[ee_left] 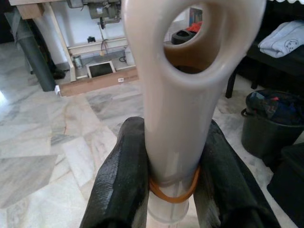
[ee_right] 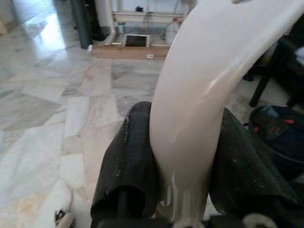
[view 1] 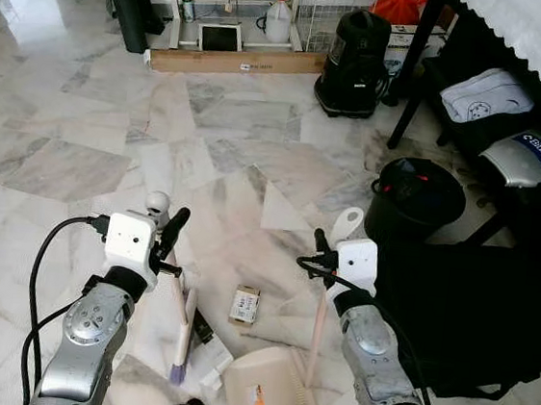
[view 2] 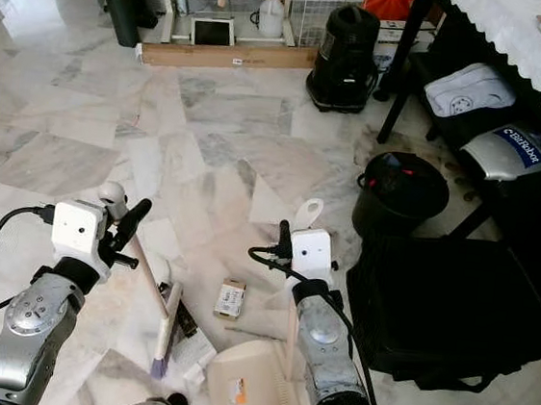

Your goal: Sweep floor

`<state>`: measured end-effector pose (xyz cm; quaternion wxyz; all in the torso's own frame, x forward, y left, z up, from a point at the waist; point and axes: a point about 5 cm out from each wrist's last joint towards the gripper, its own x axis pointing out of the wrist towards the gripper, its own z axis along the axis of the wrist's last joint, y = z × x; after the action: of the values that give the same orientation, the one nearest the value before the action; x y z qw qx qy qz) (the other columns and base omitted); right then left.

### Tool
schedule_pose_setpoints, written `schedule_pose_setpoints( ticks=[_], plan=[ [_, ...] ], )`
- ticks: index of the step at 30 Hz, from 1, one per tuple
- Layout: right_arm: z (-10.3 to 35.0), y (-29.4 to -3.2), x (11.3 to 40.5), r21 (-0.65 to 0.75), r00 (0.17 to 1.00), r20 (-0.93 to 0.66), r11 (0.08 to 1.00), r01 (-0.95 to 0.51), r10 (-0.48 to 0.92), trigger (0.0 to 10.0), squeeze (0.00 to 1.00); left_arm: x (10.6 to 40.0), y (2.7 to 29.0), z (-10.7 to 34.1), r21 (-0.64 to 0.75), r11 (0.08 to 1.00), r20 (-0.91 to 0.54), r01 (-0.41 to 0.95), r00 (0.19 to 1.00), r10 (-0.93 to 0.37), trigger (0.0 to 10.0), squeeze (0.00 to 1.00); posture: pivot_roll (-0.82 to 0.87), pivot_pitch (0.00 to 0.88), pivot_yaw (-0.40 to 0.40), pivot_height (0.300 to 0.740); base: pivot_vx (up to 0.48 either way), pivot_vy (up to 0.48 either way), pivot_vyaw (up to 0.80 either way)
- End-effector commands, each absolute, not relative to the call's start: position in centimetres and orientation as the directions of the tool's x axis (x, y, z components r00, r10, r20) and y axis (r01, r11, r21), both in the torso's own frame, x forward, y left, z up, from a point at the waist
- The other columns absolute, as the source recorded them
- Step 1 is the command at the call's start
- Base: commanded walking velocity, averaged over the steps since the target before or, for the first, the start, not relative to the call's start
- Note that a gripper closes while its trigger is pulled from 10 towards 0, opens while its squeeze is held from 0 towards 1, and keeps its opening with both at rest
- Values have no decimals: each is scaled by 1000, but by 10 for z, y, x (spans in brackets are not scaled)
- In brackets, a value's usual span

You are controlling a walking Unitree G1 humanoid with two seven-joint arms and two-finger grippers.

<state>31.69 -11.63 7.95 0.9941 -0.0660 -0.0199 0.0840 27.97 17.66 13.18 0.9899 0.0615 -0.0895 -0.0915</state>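
My left gripper [view 1: 168, 242] is shut on the beige handle of a hand brush [view 1: 183, 324], whose bristles point down at the marble floor [view 1: 83, 144]. The left wrist view shows its black fingers [ee_left: 121, 180] clamping the looped handle [ee_left: 178, 123] above an orange rubber band. My right gripper [view 1: 331, 254] is shut on the upright handle of a cream dustpan [view 1: 265, 391], which rests on the floor between my arms. Its fingers [ee_right: 126, 166] squeeze the pale handle [ee_right: 190, 114]. A small carton [view 1: 244, 304] lies on the floor just beyond the pan, with paper scraps [view 1: 211, 356] beside the brush.
A black bin [view 1: 415, 193] stands ahead to the right, next to a black bag [view 1: 472, 311]. Farther off are a black canister [view 1: 355, 61], a long cardboard box [view 1: 237, 61], a white jug [view 1: 278, 20] and a dark table leg [view 1: 418, 44].
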Motion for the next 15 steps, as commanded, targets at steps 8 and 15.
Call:
schedule_pose_setpoints(
  ticks=[8, 15],
  plan=[
    [90, -143, 321, -314, 993, 116, 949, 24, 13, 10000, 0, 280, 173, 134, 137, 971, 165, 197, 962, -219, 10000, 0, 142, 181, -11, 740, 0, 0, 0],
    [88, -146, 320, -331, 992, 126, 942, 60, -19, 10000, 0, 280, 172, 132, 133, 967, 149, 218, 960, -237, 10000, 0, 143, 184, -8, 740, 0, 0, 0]
  ],
)
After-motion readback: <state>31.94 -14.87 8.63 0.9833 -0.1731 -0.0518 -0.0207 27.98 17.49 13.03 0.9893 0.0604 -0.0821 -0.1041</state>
